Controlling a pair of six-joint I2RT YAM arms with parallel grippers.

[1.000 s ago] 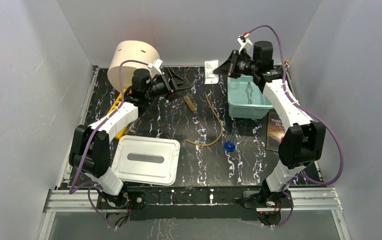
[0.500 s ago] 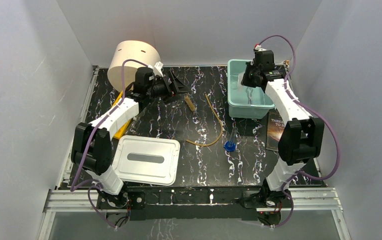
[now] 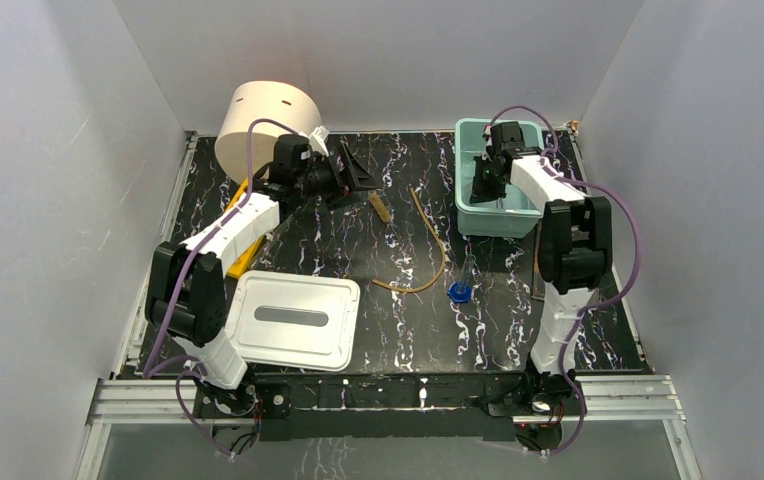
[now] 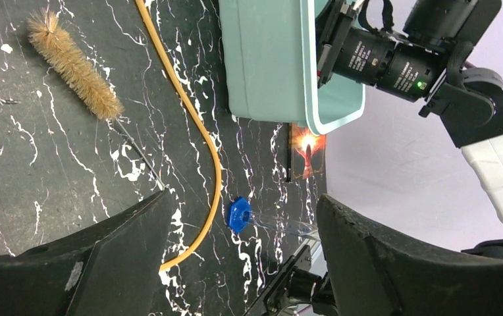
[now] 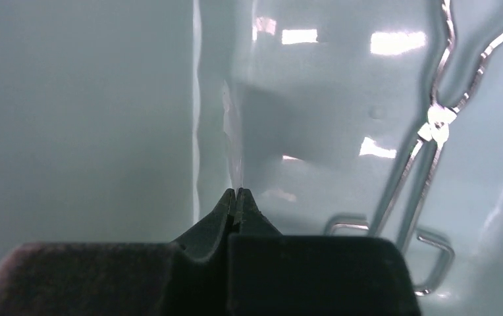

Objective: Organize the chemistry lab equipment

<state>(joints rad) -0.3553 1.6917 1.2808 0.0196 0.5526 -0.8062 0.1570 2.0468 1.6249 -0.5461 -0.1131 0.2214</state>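
Observation:
My right gripper [image 5: 237,192] is down inside the teal bin [image 3: 503,222], shut on the thin edge of the white packet [image 5: 234,145]. The metal tongs [image 5: 426,151] lie in the bin to its right. My left gripper [image 3: 358,180] is open and empty, just left of the brush [image 3: 380,207]. The left wrist view shows the brush [image 4: 74,62], the tan rubber tube [image 4: 196,125] and the measuring cylinder's blue base [image 4: 239,214] on the table. The cylinder stands to the right of the tube's [image 3: 428,250] bend. The yellow rack [image 3: 245,262] shows under my left arm. The beaker is out of view.
A big cream cylinder [image 3: 263,115] stands at the back left. A white lid [image 3: 293,320] lies at the front left. A dark book [image 4: 305,150] lies near the bin's front, mostly behind my right arm in the top view.
My right gripper carried the white packet from the table left of the bin over the rim and down into the bin. My left gripper barely moved.

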